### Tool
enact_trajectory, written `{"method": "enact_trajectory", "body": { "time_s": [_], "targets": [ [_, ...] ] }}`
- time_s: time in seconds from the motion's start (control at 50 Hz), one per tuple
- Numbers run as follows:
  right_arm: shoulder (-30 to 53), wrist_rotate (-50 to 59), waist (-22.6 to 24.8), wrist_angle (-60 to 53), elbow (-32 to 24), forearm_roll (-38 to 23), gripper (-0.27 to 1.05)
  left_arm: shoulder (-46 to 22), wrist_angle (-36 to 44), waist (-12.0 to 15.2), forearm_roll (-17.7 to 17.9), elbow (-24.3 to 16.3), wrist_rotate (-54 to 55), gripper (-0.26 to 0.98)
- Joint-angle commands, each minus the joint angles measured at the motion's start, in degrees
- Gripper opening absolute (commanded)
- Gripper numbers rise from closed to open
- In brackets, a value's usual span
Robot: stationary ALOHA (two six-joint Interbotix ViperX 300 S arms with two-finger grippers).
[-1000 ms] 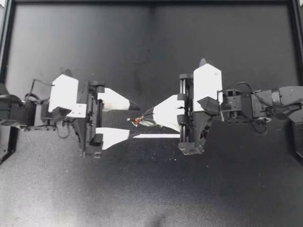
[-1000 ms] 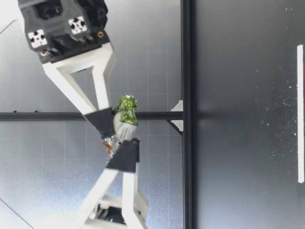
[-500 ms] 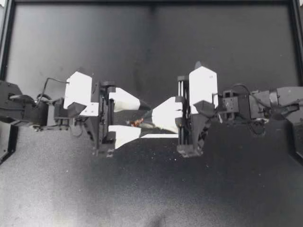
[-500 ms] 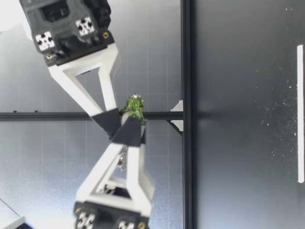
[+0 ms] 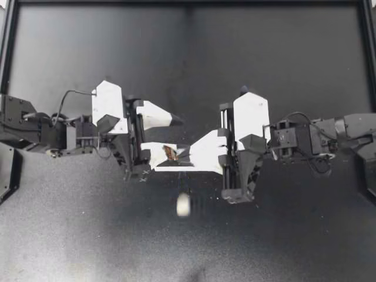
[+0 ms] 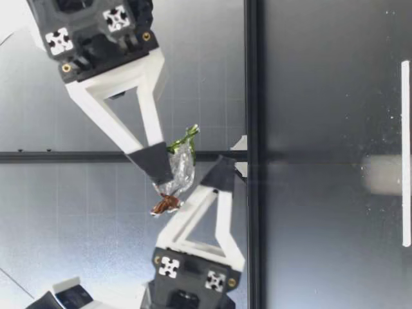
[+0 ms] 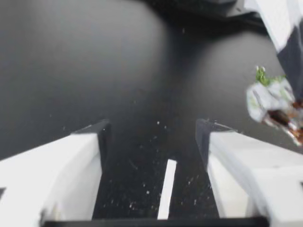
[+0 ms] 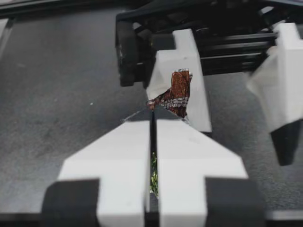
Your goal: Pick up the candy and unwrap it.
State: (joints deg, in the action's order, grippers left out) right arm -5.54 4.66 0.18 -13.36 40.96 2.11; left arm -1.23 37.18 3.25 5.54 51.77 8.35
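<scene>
My right gripper (image 5: 189, 154) is shut on a crumpled clear, green and brown candy wrapper (image 5: 170, 153), held above the table. The wrapper (image 6: 175, 172) hangs from its dark pads, brown end (image 8: 176, 94) sticking out ahead of the tips. My left gripper (image 5: 170, 138) is open, its near finger (image 8: 182, 61) right behind the wrapper and its far one apart. In the left wrist view the wrapper (image 7: 272, 101) sits beside one finger, not between the two. A pale, blurred candy (image 5: 183, 204) is down by the table surface, in front of both grippers, also blurred in the low view (image 6: 380, 175).
A thin white strip (image 5: 194, 170) lies on the black table (image 5: 188, 59) under the grippers, and shows between the left fingers (image 7: 165, 194). A black frame (image 5: 367, 59) borders the table at the back and sides.
My left gripper has moved right until its fingers reach the wrapper, staying open. The pale candy has left the wrapper and dropped toward the table's front.
</scene>
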Motion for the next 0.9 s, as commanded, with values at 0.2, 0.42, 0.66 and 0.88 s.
{"method": "enact_trajectory", "body": {
  "time_s": [0.2,0.42,0.66,0.88],
  "targets": [
    [-2.5,-0.1,-2.6,-0.3,0.1,0.0,-0.12,2.7,1.1,0.0,-2.8,2.1,-0.5,0.62],
    [-2.5,-0.4,-2.7,-0.3,0.4,0.0,-0.11,6.3,1.0,0.1,-4.1,3.5,-2.6,0.61],
    [-1.7,-0.4,-2.7,-0.3,0.6,-0.1,-0.01,8.5,0.9,0.1,-4.2,4.1,-3.4,0.55],
    [-1.8,-0.4,-2.7,-0.6,1.2,-0.1,0.45,9.1,0.4,-0.1,-4.5,4.1,-3.5,0.38]
  ]
}}
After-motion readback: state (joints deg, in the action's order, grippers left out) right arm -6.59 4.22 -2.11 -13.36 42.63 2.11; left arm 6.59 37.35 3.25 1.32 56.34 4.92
